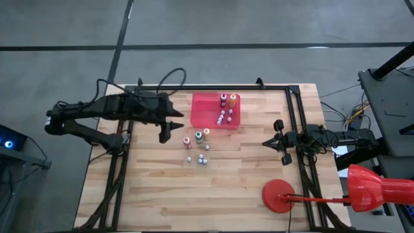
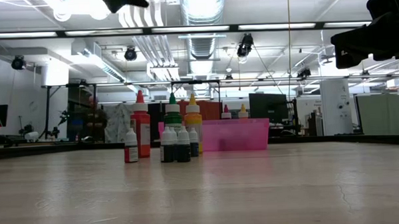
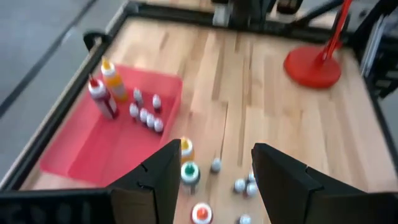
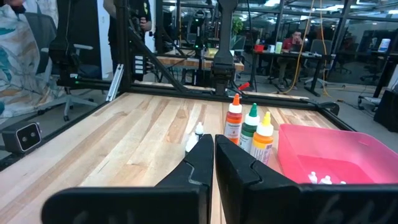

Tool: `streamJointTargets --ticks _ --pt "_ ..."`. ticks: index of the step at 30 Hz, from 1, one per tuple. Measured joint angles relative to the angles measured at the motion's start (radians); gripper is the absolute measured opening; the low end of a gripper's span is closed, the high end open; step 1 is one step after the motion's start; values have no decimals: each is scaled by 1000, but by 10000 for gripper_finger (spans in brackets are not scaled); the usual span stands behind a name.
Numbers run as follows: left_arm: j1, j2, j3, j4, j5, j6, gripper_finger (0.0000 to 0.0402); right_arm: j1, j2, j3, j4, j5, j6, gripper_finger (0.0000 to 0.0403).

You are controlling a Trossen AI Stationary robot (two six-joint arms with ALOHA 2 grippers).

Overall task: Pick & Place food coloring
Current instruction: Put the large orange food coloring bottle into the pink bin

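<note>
Left gripper (image 1: 169, 127) hangs spread and empty just left of the loose food coloring bottles (image 1: 197, 145), probably lining up another pick. 2 tall bottles plus some small ones already sit in the red tray (image 1: 200, 116). Right gripper (image 1: 268, 142) waits clenched, far right.

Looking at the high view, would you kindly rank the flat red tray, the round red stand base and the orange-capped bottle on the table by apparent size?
1. Flat red rectangular tray, largest.
2. Round red stand base, clearly smaller than the tray.
3. Orange-capped bottle, far smallest.
All sit on the wooden table, so camera nearness hardly skews this.
</note>
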Motion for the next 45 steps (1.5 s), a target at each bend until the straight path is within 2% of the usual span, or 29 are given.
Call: streamJointTargets --ticks 26,45 --pt "15 248 -7 -179 6 45 170 0 0 0 0 0 0 8" --pt "22 426 -8 -230 7 81 170 0 0 0 0 0 0 8"
